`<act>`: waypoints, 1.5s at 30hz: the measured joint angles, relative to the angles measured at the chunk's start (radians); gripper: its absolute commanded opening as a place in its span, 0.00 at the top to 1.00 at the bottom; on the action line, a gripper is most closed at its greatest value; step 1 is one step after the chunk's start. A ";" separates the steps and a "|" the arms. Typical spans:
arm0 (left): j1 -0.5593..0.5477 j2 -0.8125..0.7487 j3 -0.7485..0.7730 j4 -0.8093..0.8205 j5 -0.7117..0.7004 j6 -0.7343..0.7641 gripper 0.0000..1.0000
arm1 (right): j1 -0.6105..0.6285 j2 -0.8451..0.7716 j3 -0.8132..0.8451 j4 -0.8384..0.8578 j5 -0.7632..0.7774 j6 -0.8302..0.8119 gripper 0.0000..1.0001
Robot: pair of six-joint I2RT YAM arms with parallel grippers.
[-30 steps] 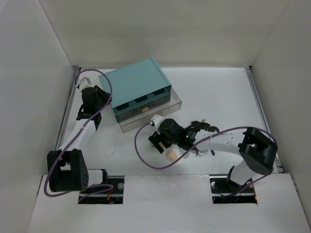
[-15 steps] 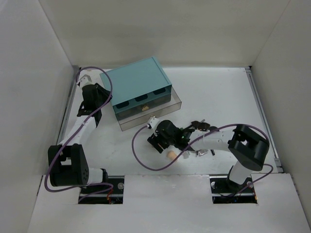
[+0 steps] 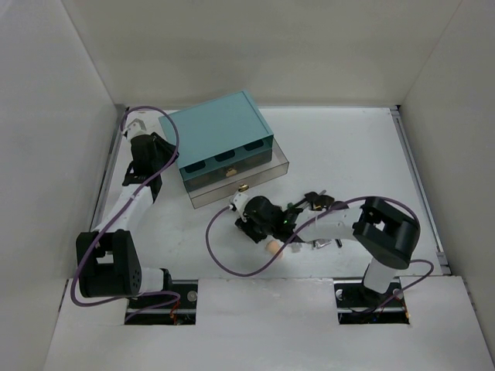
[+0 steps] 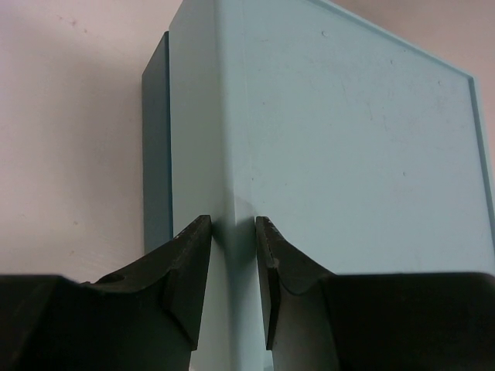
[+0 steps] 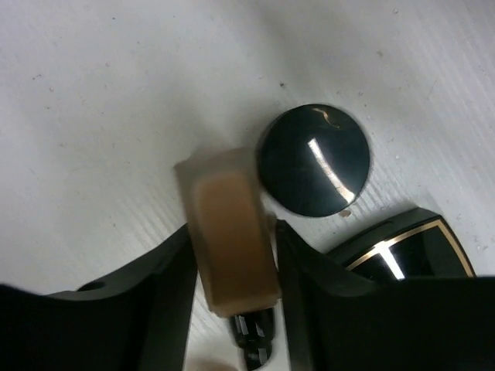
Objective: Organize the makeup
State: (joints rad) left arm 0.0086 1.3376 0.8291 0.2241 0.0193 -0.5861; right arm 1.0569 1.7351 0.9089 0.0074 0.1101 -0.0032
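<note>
**Inspector:** Start at the left. How does the left gripper [image 4: 232, 232] stand?

**Assistant:** It is at the left side of the teal box [image 3: 220, 139]. In the wrist view its fingers [image 4: 189, 267] are apart by a narrow gap, one on each side of the box's top left edge. Nothing lies between them. I cannot tell whether the tips touch the box.

**Inspector:** And the box?

**Assistant:** It sits toward the back left of the table [image 3: 348, 147]. Its lower drawer [image 3: 271, 171] is pulled out toward the arms, with a gold handle [image 3: 243, 188] at the front. The drawer's contents cannot be made out.

**Inspector:** The right gripper [image 5: 232, 232]?

**Assistant:** It is low over the table near the middle, just in front of the drawer. Its fingers [image 5: 313, 282] are clamped on a bottle [image 5: 224, 193] of tan liquid, one on each long side. The black cap points toward the wrist. I cannot tell whether the bottle rests on the table or is lifted.

**Inspector:** Any other makeup nearby?

**Assistant:** A peach sponge [image 3: 272, 246] lies on the table just nearside of that gripper. A round compact [image 5: 313, 158], black, sits just beside the bottle's far end, on its right. Whether they touch is unclear. A gold-trimmed compact [image 5: 402, 243], also black, lies further right, partly hidden by a finger. In the overhead view, small dark items [image 3: 319, 199] cluster behind the right arm, too small to tell apart.
</note>
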 measured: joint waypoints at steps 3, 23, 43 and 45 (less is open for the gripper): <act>-0.001 -0.007 0.000 -0.010 0.000 0.001 0.74 | 0.025 -0.015 -0.010 -0.011 0.050 -0.002 0.85; 0.037 -0.234 -0.002 -0.195 0.022 0.020 0.00 | -0.070 -0.330 0.278 -0.014 -0.007 -0.196 0.91; -0.455 -0.634 -0.044 -0.542 -0.075 0.030 0.00 | -0.260 0.020 0.460 -0.015 -0.201 -0.125 0.25; -0.525 -0.620 -0.043 -0.555 -0.097 0.032 0.00 | -0.278 0.018 0.460 -0.014 -0.204 -0.109 0.23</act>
State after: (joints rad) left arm -0.5163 0.7174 0.7856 -0.3305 -0.0780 -0.5545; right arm 0.7788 1.7535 1.3685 -0.0067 -0.0937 -0.1127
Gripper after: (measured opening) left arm 0.997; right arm 0.752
